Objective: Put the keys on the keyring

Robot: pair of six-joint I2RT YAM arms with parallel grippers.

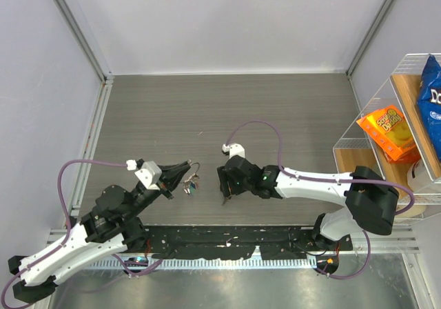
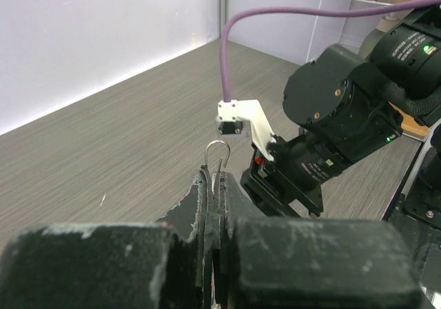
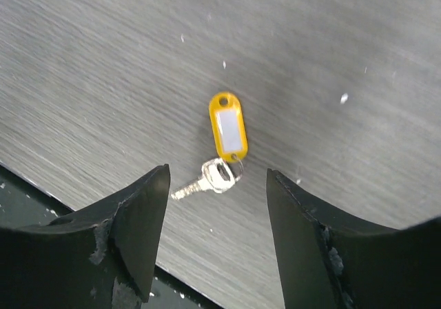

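Observation:
My left gripper (image 1: 186,167) is shut on the keyring (image 2: 218,157), a thin silver wire loop that sticks up from between its pads (image 2: 205,192). In the top view a small bunch of keys (image 1: 192,181) hangs from the ring just past the fingertips. My right gripper (image 3: 218,171) is open and points down over a loose silver key (image 3: 210,178) lying flat on the table. A yellow plastic tag (image 3: 227,124) is attached to that key. The key lies between the two open fingers, apart from both. In the top view the right gripper (image 1: 226,188) is a short way right of the left one.
The grey wood-grain table (image 1: 227,116) has white walls on three sides. A wire shelf (image 1: 386,126) at the right holds an orange packet (image 1: 387,131) and a blue bag (image 1: 431,88). A black strip (image 1: 227,238) runs along the near edge. The right arm's wrist (image 2: 337,116) fills the right of the left wrist view.

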